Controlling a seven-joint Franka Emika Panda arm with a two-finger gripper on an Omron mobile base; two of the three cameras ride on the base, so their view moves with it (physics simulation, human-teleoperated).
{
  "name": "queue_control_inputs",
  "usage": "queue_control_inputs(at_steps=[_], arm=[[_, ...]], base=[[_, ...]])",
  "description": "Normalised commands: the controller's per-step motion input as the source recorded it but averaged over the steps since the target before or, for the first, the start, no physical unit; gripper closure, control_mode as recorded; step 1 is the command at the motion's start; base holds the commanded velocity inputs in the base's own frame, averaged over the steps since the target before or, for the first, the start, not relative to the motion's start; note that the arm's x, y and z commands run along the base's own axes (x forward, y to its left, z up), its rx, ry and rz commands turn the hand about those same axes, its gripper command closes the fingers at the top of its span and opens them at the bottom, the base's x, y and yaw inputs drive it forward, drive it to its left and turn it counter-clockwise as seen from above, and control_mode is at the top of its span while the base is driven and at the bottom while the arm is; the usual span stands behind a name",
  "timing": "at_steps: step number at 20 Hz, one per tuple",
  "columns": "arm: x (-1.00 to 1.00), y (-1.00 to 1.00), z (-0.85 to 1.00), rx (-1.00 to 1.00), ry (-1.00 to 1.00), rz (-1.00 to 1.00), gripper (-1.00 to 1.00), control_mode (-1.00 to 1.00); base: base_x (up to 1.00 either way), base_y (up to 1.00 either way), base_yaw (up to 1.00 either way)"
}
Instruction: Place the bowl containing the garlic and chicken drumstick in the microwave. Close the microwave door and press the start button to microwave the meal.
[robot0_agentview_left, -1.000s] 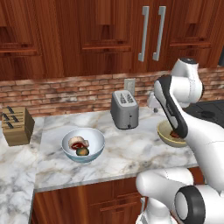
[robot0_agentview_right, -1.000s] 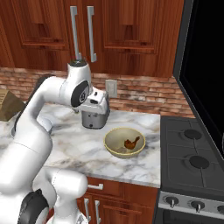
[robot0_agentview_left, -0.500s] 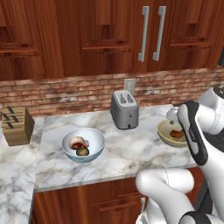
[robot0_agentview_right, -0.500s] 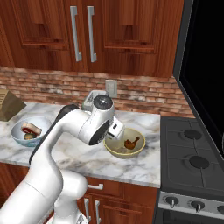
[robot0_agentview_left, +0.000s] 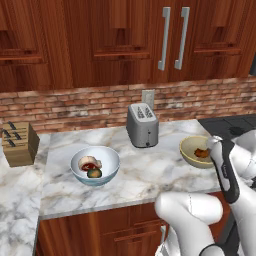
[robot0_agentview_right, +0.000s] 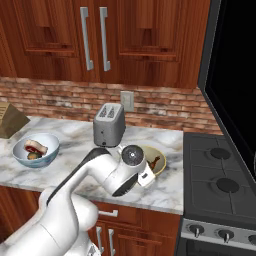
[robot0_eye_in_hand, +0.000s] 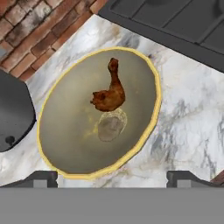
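Drumstick (robot0_eye_in_hand: 109, 94) in tan, yellow-rimmed bowl (robot0_eye_in_hand: 65, 144)

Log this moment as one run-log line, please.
phase: approach | gripper: open, above near rim of bowl | bowl: on counter, beside toaster | contents: chicken drumstick, garlic | not yet grasped

The white robot arm has swung down and to the right — a second ago it stood upright by the toaster (robot0_agentview_left: 142, 125); now it lies low along the counter's near edge, its wrist beside the tan bowl (robot0_eye_in_hand: 98, 113), partly covering it.
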Motion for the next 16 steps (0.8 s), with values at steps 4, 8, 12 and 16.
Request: queue_control_inputs(at_steps=[4, 8, 12, 16], arm=[[0.06, -0.77, -0.06, 0.16, 0.13, -0.15, -1.00, -1.00], [0.13, -0.79, -0.01, 0.23, 0.17, -0.10, -1.00, -1.00], [0.23, -0.47, 0.00, 0.24, 0.16, -0.02, -1.00, -1.00], [0.22, -0.11, -0.09, 0.18, 0.04, 0.00, -1.00, -1.00]], base=[[0.00, 0.00, 0.00], [0.00, 0.00, 0.00], [0.00, 0.00, 0.00], [0.00, 0.00, 0.00]])
